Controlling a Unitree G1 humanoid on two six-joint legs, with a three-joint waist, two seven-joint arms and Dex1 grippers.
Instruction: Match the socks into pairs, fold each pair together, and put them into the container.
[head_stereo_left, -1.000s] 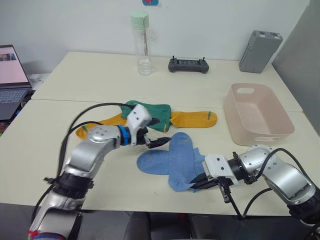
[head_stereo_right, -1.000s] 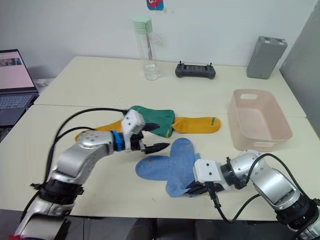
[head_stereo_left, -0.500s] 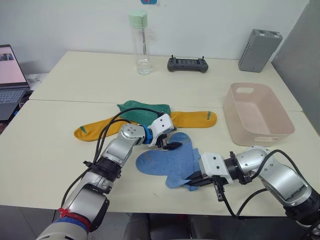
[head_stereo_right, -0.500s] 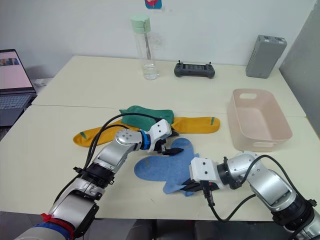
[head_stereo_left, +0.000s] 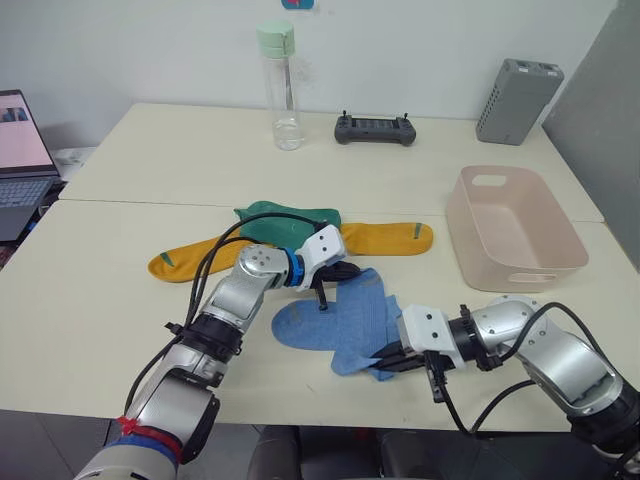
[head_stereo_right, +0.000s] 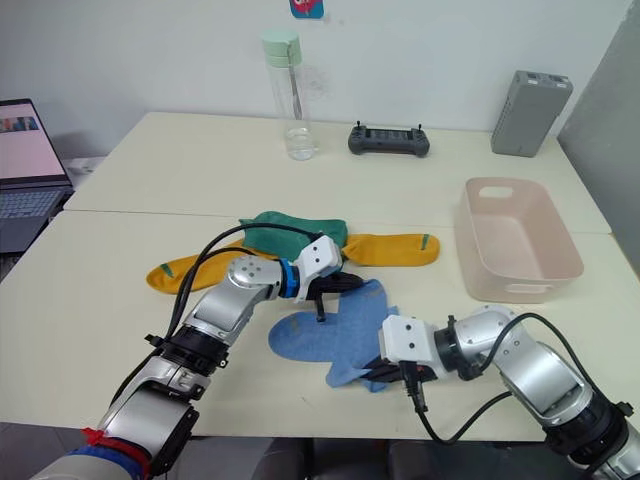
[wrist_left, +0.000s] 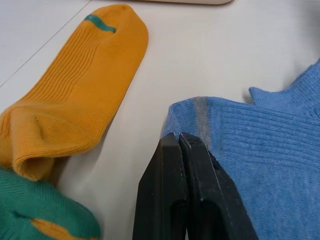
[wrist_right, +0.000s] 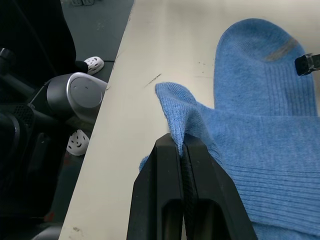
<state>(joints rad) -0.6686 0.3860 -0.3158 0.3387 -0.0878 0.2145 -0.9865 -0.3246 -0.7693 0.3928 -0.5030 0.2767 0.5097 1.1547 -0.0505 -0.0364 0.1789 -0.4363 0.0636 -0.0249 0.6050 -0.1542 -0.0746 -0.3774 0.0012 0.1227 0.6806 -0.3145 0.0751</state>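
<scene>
**Blue pair gripped at both ends, fold not yet made**

Pale counter (head_stereo_left: 120, 290) against a white wall. Landmark: the blue socks (head_stereo_left: 345, 320), lying crossed near the counter's front edge. Left end effector (head_stereo_left: 322, 297) is at their far toe edge, fingers pressed together on the blue fabric (wrist_left: 200, 135). Right end effector (head_stereo_left: 392, 362) pinches the near cuff, raised in a small peak (wrist_right: 172, 107). Likely reason: opposite ends held to fold the pair over. Mustard socks (head_stereo_left: 395, 238) and green socks (head_stereo_left: 285, 218) lie just beyond the blue ones; pink container (head_stereo_left: 512, 230) stands off to their right, apparently empty. The green pair overlaps, its layers indistinct.
</scene>
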